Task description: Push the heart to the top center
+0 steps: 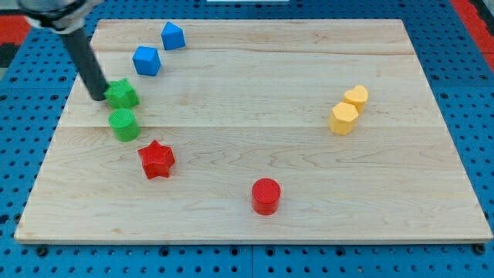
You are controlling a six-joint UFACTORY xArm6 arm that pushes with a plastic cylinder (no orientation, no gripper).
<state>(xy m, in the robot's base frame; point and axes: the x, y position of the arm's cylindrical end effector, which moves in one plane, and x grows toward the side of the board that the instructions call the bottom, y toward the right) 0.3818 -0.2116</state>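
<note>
Camera view — my tip (99,96) touches green star (122,94).

Only a small part of the arm shows, at the view's top left corner. Its upper portion is a wide, dark, rounded housing, cut off by the frame's edge, with a dull sheen and a faint lighter patch on its surface. From it runs a straight rod, cylindrical, matte black to dark grey, even in width along its length, with a soft pale highlight down one side. My tip (99,96) is blunt and plain, the same dark colour as the rod, unmarked.
</note>
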